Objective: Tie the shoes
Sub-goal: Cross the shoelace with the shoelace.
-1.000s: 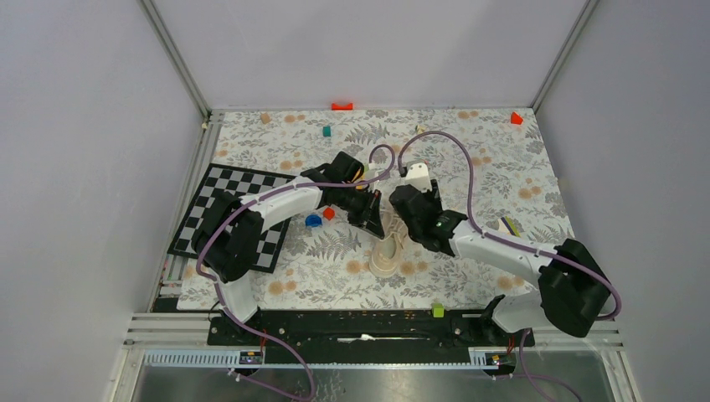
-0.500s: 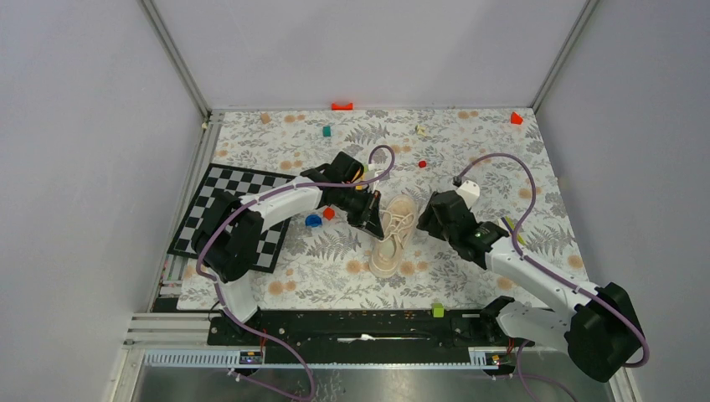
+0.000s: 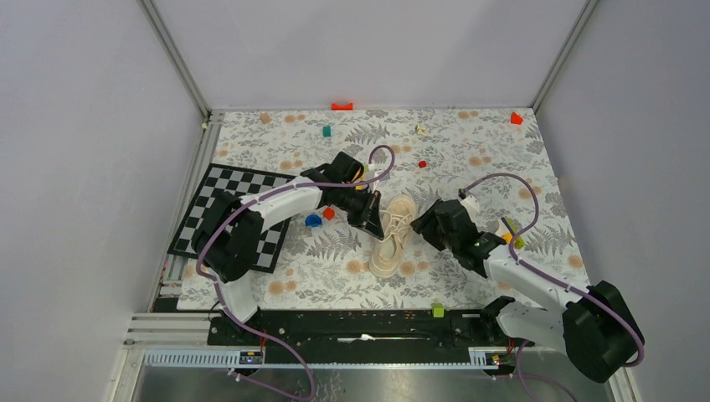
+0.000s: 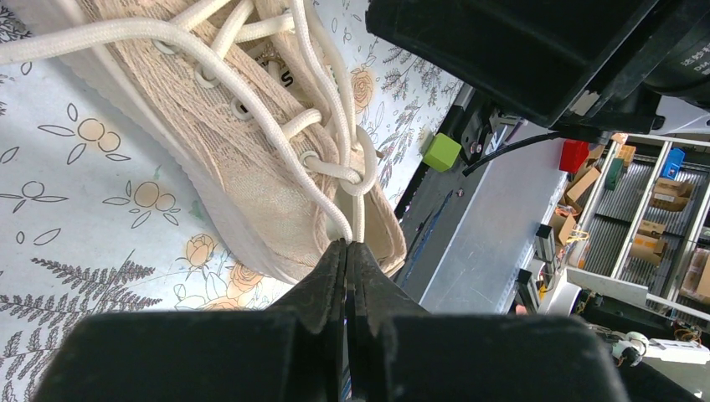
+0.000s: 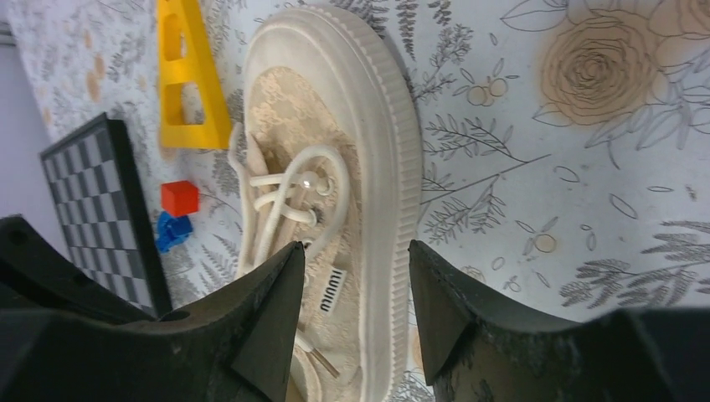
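The top view looks steeply down from high behind the 6 o'clock edge of the desk (image 3: pixel 502 159), far enough back to take in all of it. The left wrist view sits close, facing 5 o'clock. The right wrist view, equally close, faces 9 o'clock. All three share the sneaker (image 3: pixel 390 244).

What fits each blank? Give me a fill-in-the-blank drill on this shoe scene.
1. The left claw is shut on a ____.
2. The right claw, by the shoe, is ____.
3. The cube on the near rail is ____.
Missing words: lace; open; green.
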Robot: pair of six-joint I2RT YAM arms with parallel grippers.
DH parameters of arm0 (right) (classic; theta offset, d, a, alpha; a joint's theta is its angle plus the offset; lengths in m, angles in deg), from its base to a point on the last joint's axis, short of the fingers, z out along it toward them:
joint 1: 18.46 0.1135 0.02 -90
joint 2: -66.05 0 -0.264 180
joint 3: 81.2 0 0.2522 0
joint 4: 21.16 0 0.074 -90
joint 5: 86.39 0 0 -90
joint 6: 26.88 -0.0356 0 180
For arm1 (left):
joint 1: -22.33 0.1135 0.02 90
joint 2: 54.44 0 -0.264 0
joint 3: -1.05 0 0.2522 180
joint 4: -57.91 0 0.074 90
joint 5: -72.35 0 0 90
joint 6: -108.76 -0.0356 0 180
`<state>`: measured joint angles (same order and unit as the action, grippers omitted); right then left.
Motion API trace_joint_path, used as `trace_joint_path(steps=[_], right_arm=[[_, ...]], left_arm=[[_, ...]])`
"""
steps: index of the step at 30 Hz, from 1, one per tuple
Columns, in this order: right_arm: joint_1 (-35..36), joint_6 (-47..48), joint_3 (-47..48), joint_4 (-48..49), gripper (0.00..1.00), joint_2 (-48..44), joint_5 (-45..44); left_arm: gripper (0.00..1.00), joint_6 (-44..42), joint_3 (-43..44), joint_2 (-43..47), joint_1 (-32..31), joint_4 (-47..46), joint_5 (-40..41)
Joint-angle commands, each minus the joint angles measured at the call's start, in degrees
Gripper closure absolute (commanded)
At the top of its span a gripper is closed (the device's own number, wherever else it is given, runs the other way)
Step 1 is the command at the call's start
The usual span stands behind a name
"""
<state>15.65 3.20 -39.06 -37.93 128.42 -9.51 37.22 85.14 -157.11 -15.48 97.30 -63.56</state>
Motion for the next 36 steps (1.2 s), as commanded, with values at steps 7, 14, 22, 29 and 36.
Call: trace_joint_path(steps=[7,14,22,29,36], right_arm=[[-1.68,-6.48,-0.7,10.45,0.45,4.17,5.34],[-1.76,-8.1,-0.12,13.3,0.48,8.02,8.77],[-2.06,-7.71,-0.84,11.4,0.91,6.27,5.81],[-3.28,-2.05,1.37,3.68,1.0,-0.12,-0.4],[-4.25,8.22,8.29,-5.29,1.0,-2.03,-8.66]], left_arm=[[1.0,-0.33,-0.23,1.99,0.05,-1.28,-2.22],[1.0,-0.35,-0.36,2.04,0.01,-1.28,-2.27],[1.0,-0.36,-0.41,2.04,0.01,-1.28,-2.38],[1.0,-0.36,-0.3,2.04,0.07,-1.28,-2.3],[1.0,-0.18,0.57,1.99,0.1,-1.15,-1.4]])
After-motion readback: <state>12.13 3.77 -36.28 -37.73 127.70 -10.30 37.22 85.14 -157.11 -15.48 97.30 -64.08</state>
